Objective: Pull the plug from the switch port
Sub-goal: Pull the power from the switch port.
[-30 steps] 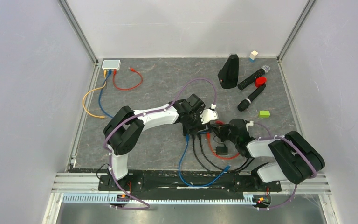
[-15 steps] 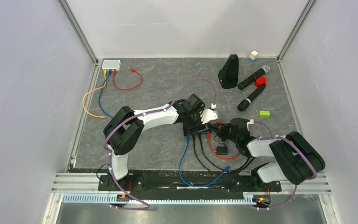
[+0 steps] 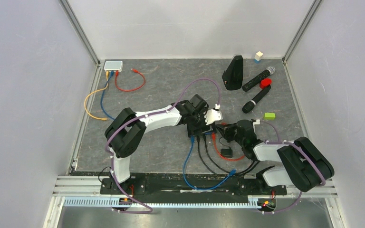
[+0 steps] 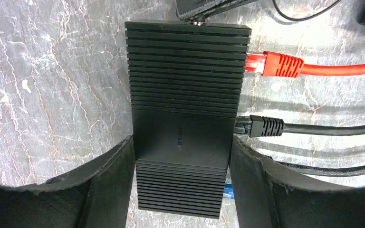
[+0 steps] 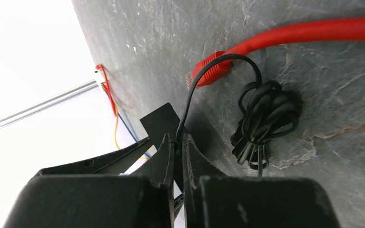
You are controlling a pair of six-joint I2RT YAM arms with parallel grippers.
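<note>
The black ribbed switch (image 4: 187,118) lies on the grey table, and my left gripper (image 4: 181,142) is shut on its two long sides. A red plug (image 4: 273,64) and a black plug (image 4: 261,126) sit in its side ports, with a blue plug (image 4: 227,190) partly hidden lower down. My right gripper (image 5: 178,137) is shut on a thin black power cord (image 5: 197,80) at its plug end, at the switch's far end (image 4: 197,19). The plug itself is hidden between the fingers. In the top view the two grippers meet, left (image 3: 197,126) and right (image 3: 221,127).
A loose red plug (image 5: 208,71) and the coiled black cord (image 5: 261,118) lie ahead of the right gripper. A power adapter (image 3: 225,152) lies nearby. A white switch (image 3: 113,65) with cables is back left. A black stand (image 3: 233,72), two microphones (image 3: 255,99) and a green block (image 3: 269,115) are back right.
My right gripper has crept a little up and right. The left gripper and the switch have stayed put.
</note>
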